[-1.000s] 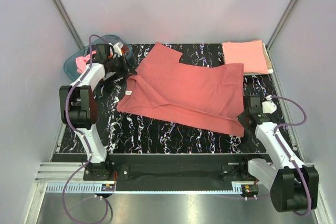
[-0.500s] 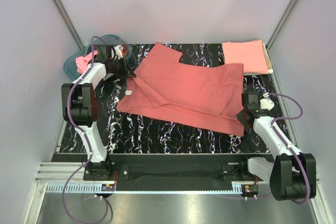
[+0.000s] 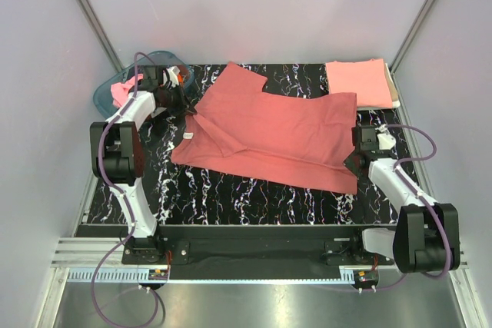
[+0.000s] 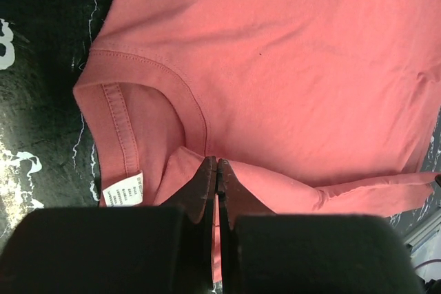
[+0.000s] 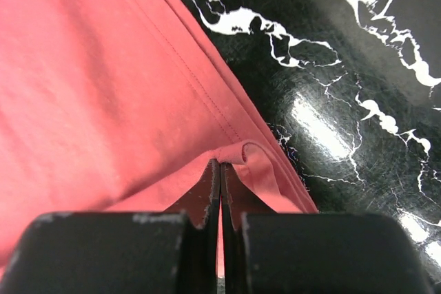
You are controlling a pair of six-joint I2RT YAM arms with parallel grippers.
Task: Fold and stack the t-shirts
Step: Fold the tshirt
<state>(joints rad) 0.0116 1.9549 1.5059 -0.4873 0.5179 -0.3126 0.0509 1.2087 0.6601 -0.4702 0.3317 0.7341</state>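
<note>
Left gripper is clamped on a fold just beside the collar of the dusty brick-red soft cloth t-shirt, and the right gripper pinches its hem edge. The shirt lies spread on the black marbled desk between them. Lifting both ends evenly, with the cloth taut, should make the fold land straight.

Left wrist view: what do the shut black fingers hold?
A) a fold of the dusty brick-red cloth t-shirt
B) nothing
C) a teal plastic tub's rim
A: the left gripper pinches a fold of the brick-red t-shirt beside its collar and small white neck label.
</note>
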